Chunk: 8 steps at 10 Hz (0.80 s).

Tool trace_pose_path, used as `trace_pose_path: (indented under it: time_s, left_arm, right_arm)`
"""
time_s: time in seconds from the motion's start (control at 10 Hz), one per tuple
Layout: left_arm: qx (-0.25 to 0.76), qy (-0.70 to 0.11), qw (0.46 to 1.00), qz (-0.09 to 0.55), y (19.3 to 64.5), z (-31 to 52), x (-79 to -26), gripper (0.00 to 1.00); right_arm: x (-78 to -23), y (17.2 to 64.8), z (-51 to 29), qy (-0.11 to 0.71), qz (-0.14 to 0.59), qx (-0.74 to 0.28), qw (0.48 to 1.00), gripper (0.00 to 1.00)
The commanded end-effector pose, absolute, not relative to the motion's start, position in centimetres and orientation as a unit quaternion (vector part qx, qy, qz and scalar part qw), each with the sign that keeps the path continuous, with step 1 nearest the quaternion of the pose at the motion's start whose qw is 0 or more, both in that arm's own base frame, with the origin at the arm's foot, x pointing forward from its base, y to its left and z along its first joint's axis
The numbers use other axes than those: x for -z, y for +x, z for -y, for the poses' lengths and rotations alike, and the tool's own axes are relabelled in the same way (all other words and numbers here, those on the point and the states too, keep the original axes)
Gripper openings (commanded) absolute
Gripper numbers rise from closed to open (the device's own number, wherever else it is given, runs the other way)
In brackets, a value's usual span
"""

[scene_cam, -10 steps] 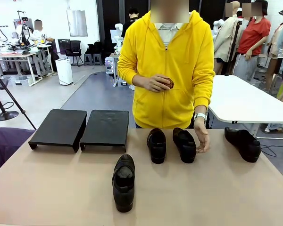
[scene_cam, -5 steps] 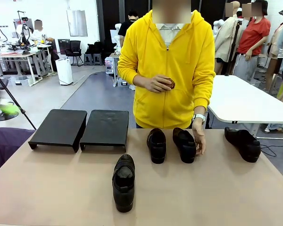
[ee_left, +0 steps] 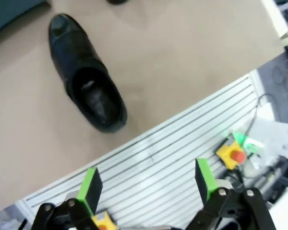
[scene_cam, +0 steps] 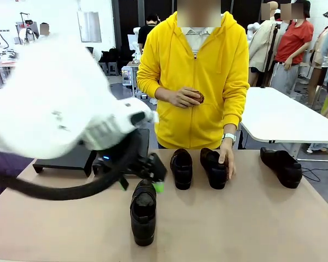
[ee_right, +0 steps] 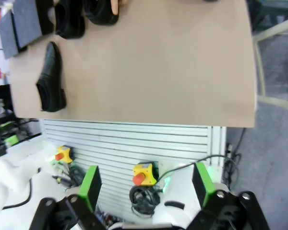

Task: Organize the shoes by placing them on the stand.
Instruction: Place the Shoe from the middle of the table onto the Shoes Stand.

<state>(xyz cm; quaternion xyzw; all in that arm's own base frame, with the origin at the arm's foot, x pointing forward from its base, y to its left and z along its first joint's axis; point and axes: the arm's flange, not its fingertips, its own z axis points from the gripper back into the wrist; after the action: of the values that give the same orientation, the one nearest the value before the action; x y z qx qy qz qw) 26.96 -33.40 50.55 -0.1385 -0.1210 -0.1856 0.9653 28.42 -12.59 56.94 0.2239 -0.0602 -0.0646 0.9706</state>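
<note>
Four glossy black shoes lie on the tan table. The nearest shoe (scene_cam: 143, 212) points away from me, and my left gripper (scene_cam: 141, 185) hangs open well above the table, still short of the shoe. In the left wrist view that shoe (ee_left: 86, 81) lies beyond the open left gripper (ee_left: 148, 182), whose fingers hold nothing. Two shoes (scene_cam: 181, 168) (scene_cam: 213, 165) sit side by side mid-table, with a person's hand (scene_cam: 226, 157) on the right one. A fourth shoe (scene_cam: 282, 166) lies at the far right. The black stand (scene_cam: 71, 159) is mostly hidden behind my left arm. My right gripper (ee_right: 146, 182) stands open, back over the table's near edge.
A person in a yellow hoodie (scene_cam: 197, 82) stands at the far side, the other hand held at the waist. From the right wrist, the stand (ee_right: 24, 21) sits at the table's far left corner and the right half of the table (ee_right: 182, 62) is bare. A white table (scene_cam: 284, 117) stands behind.
My left arm has swung in from the left and its open gripper now hangs short of the nearest shoe. The person's hand has moved from beside the middle shoe onto it.
</note>
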Motion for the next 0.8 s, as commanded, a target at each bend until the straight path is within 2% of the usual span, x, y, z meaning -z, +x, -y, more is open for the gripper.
trace_pose_path:
  time_s: [0.0, 0.1, 0.2, 0.3, 0.4, 0.5, 0.7]
  left_arm:
    - [0.246, -0.133, 0.953, 0.118, 29.4, 32.9, -53.8, 1.00]
    - [0.186, -0.138, 0.965, 0.121, 27.0, 33.4, -50.6, 1.00]
    - [0.186, -0.138, 0.965, 0.121, 27.0, 33.4, -50.6, 1.00]
    - [0.209, -0.130, 0.963, 0.110, 29.4, 34.4, -50.3, 1.00]
    - [0.074, -0.099, 0.985, 0.122, 31.3, 35.5, -47.8, 1.00]
    - [-0.004, -0.078, 0.986, 0.148, 32.9, 36.1, -45.7, 1.00]
    - [-0.019, -0.067, 0.981, 0.179, 36.1, 37.5, -42.4, 1.00]
  right_arm:
    - [-56.9, 28.4, 12.7, 0.233, 0.065, 0.053, 0.969, 1.00]
    - [-56.9, 28.4, 12.7, 0.233, 0.065, 0.053, 0.969, 1.00]
    - [-56.9, 28.4, 12.7, 0.233, 0.065, 0.053, 0.969, 1.00]
    - [-56.9, 28.4, 12.7, 0.233, 0.065, 0.053, 0.969, 1.00]
    - [-56.9, 28.4, 12.7, 0.233, 0.065, 0.053, 0.969, 1.00]
    - [-56.9, 28.4, 12.7, 0.233, 0.065, 0.053, 0.969, 1.00]
    - [-56.9, 28.4, 12.7, 0.233, 0.065, 0.053, 0.969, 1.00]
